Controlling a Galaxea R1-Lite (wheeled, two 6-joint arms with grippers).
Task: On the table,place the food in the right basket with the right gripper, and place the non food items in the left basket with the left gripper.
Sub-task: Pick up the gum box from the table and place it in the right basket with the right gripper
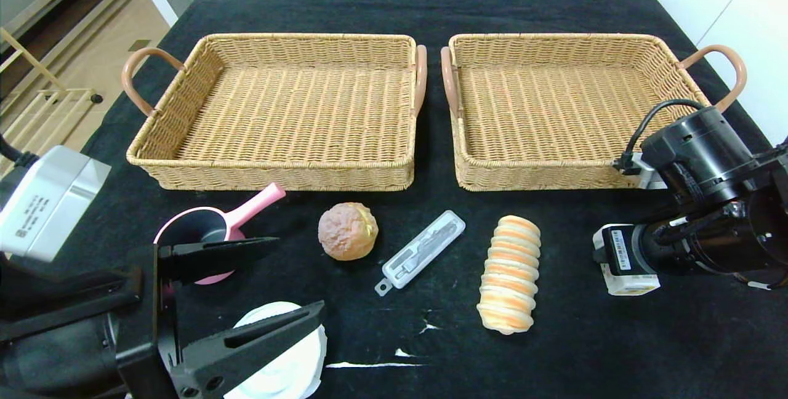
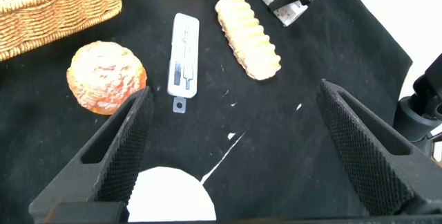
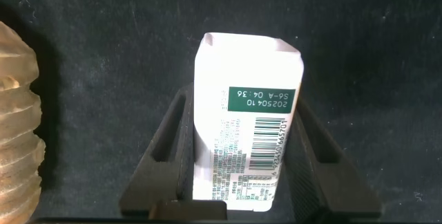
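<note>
Two hands were out: right hand (image 3: 242,165) clamped on a small white barcoded carton (image 3: 247,124) on the black-clothed desk (image 1: 554,350), left hand (image 1: 246,300) spread wide, grasping nothing.

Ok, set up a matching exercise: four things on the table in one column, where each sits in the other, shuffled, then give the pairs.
Things:
1. white carton
2. pink pan
3. ridged bread roll
4. white round lid

Places:
A. under the left hand
B. between the right hand fingers
C. in front of the left basket, handle toward it
D. in front of the right basket, beside the clear plastic case

Pairs: 1-B, 2-C, 3-D, 4-A
</note>
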